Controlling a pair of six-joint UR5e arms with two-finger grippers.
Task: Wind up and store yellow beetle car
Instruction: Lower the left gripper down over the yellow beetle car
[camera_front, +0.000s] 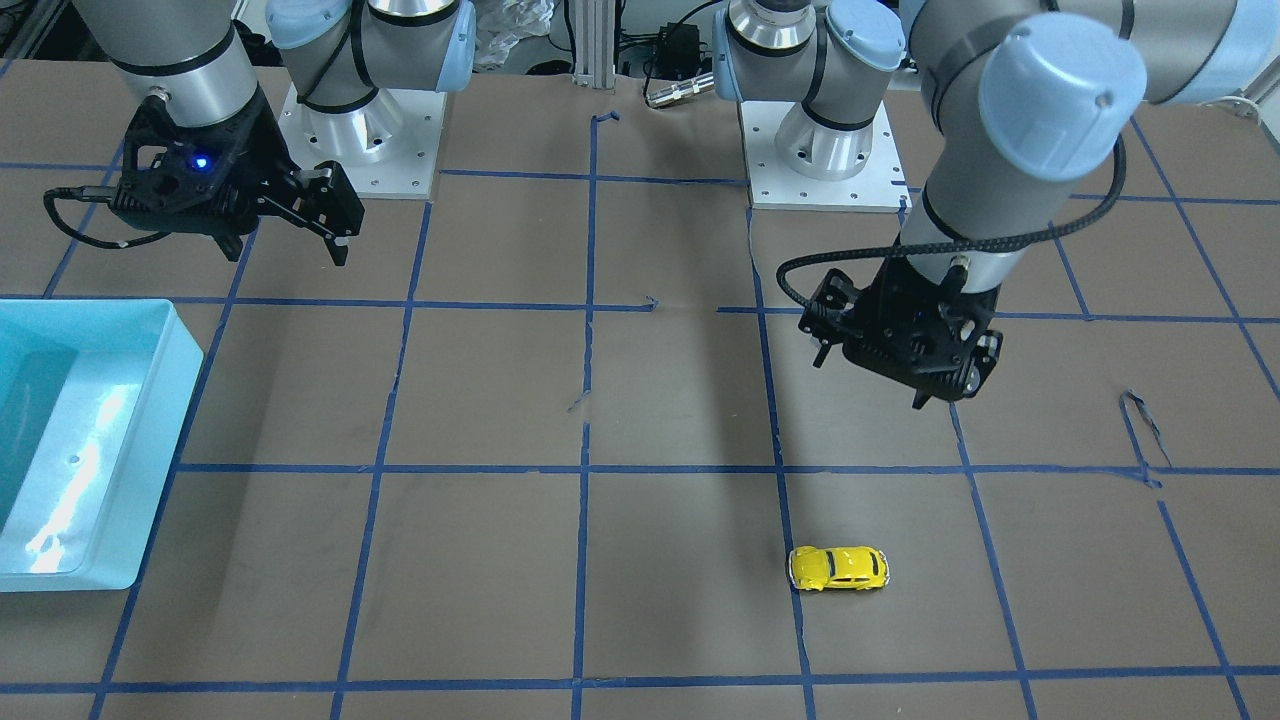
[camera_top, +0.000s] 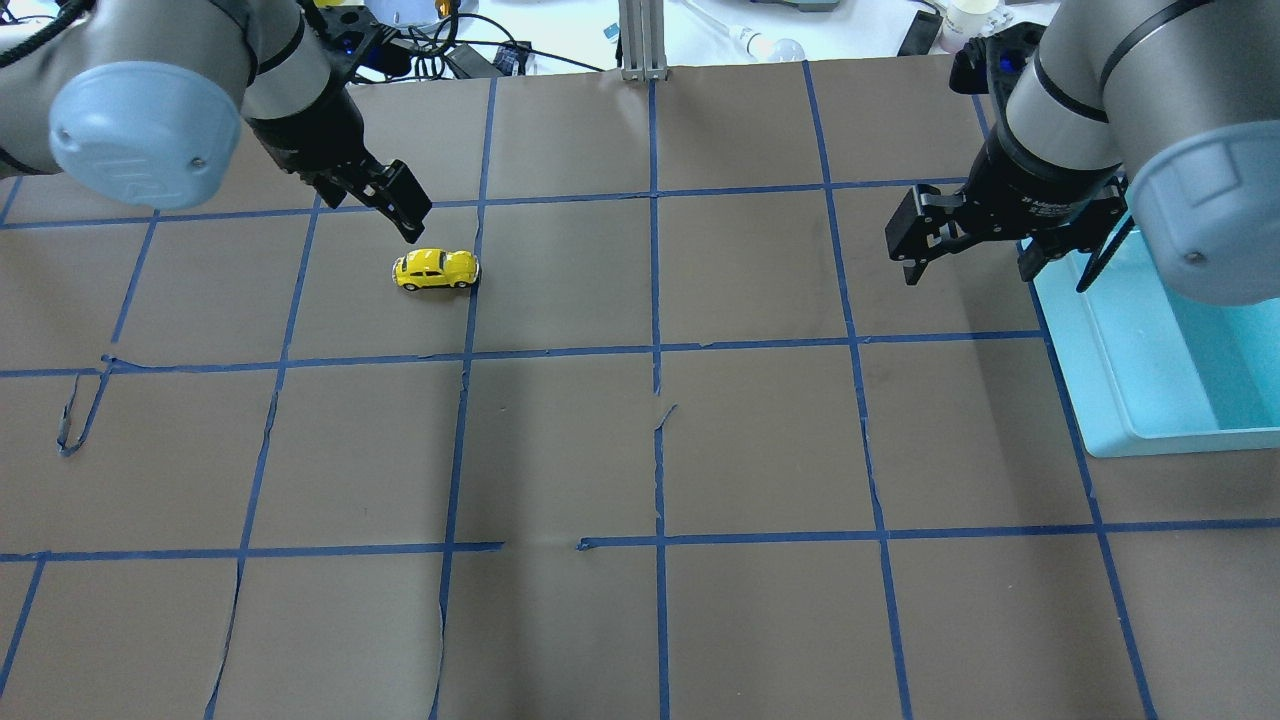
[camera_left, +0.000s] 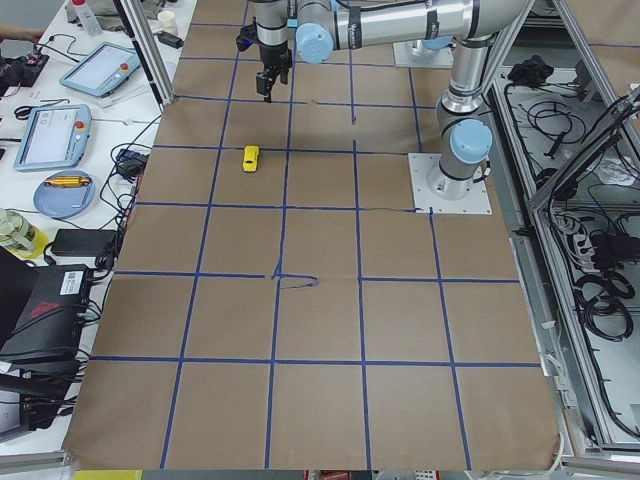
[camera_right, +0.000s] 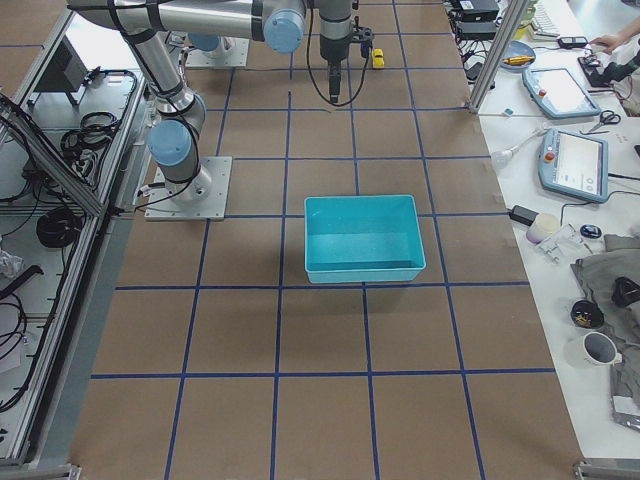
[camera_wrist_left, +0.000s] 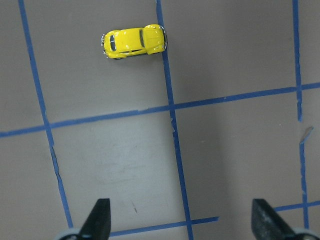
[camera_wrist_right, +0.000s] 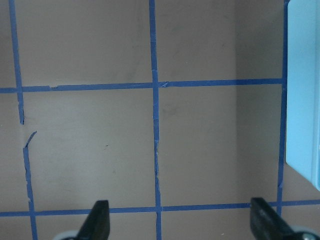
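The yellow beetle car (camera_top: 436, 269) stands on its wheels on the brown paper table, beside a blue tape line; it also shows in the front view (camera_front: 838, 568) and the left wrist view (camera_wrist_left: 133, 41). My left gripper (camera_top: 385, 200) is open and empty, raised high over the table, well short of the car, which lies ahead of its fingertips (camera_wrist_left: 100, 220). My right gripper (camera_top: 975, 262) is open and empty, raised over the table beside the light-blue bin (camera_top: 1090, 350). The right wrist view shows only tape lines and the bin's edge (camera_wrist_right: 302, 90).
The light-blue bin (camera_front: 165, 400) is empty and sits at the table's right-arm end. Blue tape lines grid the brown paper. Both arm bases (camera_front: 360, 150) stand at the robot's side. Cables and tablets lie beyond the table's far edge (camera_left: 55, 135).
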